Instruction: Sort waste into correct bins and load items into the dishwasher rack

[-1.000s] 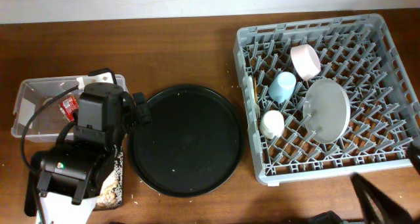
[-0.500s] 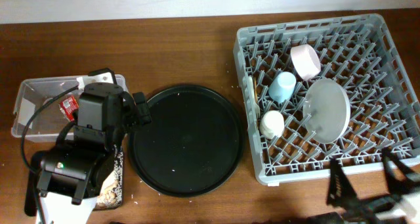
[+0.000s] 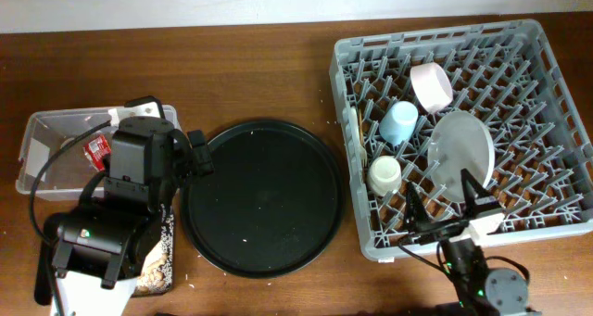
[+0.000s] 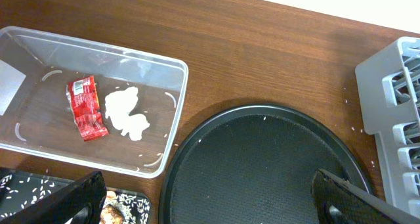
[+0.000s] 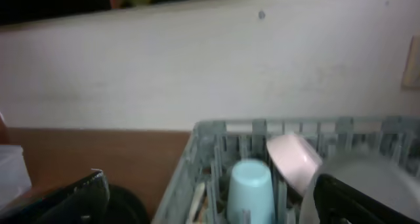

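Note:
The grey dishwasher rack (image 3: 345, 121) at the right holds a pinkish bowl (image 3: 431, 86), a light blue cup (image 3: 399, 122), a cream cup (image 3: 384, 174) and a pale grey plate (image 3: 463, 154). A thin pale utensil (image 3: 359, 123) leans by its left wall. The clear tub (image 4: 177, 112) contains a red wrapper (image 4: 85, 107) and a white tissue (image 4: 126, 112). Brown scraps (image 4: 118, 207) lie in the shallow black tray. My left gripper (image 4: 210, 204) hangs open between the tub and the round tray, holding nothing. My right gripper (image 3: 447, 209) stands open and empty over the rack's front edge, facing the blue cup (image 5: 251, 184).
A large round black tray (image 3: 262, 197) sits in the middle between the bins and the rack, with a few crumbs on it. The left arm's body (image 3: 120, 205) covers part of the shallow black tray (image 3: 165, 260). A pale wall (image 5: 210, 66) rises behind the table.
The right arm has come in from the bottom right corner and moved left and up to the rack's front edge. The left arm has stayed still.

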